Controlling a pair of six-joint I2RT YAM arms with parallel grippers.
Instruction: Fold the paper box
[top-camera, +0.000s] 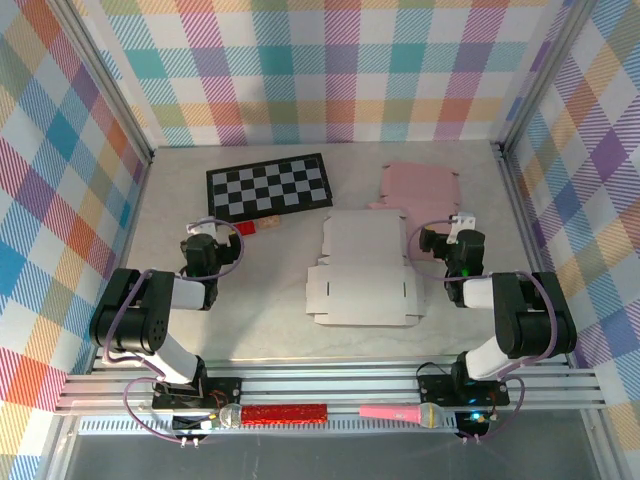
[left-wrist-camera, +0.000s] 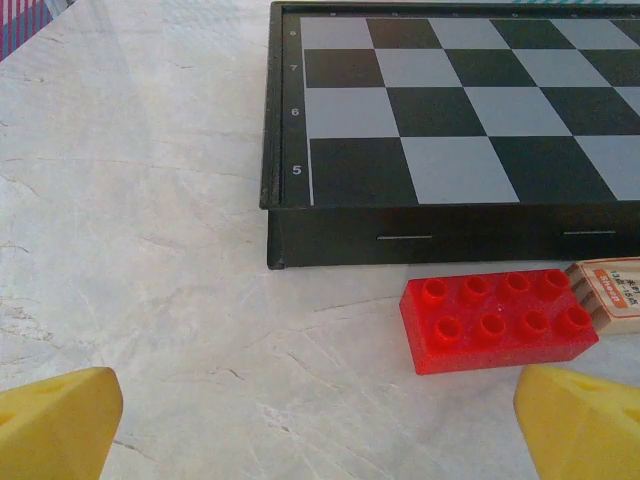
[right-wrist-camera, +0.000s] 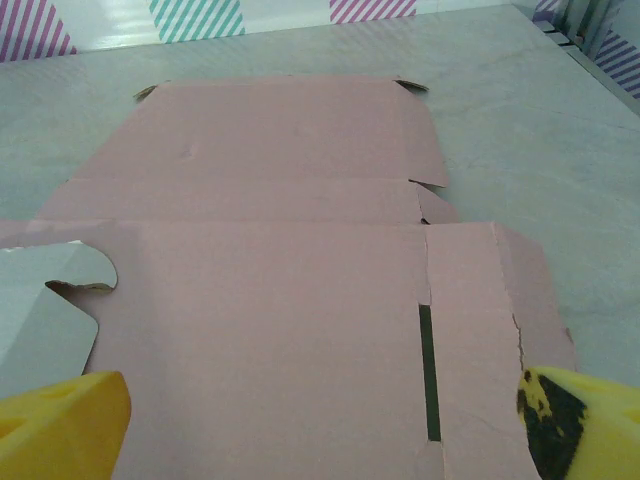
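Jaws stand wide on the left gripper (left-wrist-camera: 320, 430) and the right gripper (right-wrist-camera: 320, 420). The white box (top-camera: 362, 270) lies flat, unfolded, central on the tabletop (top-camera: 260, 320); the pink box (right-wrist-camera: 280, 300) lies flat before the right gripper. A red brick (left-wrist-camera: 497, 320) sits just beside the chessboard (left-wrist-camera: 450, 110).

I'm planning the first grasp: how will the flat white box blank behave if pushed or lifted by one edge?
The white box blank lies flat, a thin cut sheet, so pushed it probably slides rather than tipping. Lifted by one edge, it likely sags and hinges at its flaps. It looks light.
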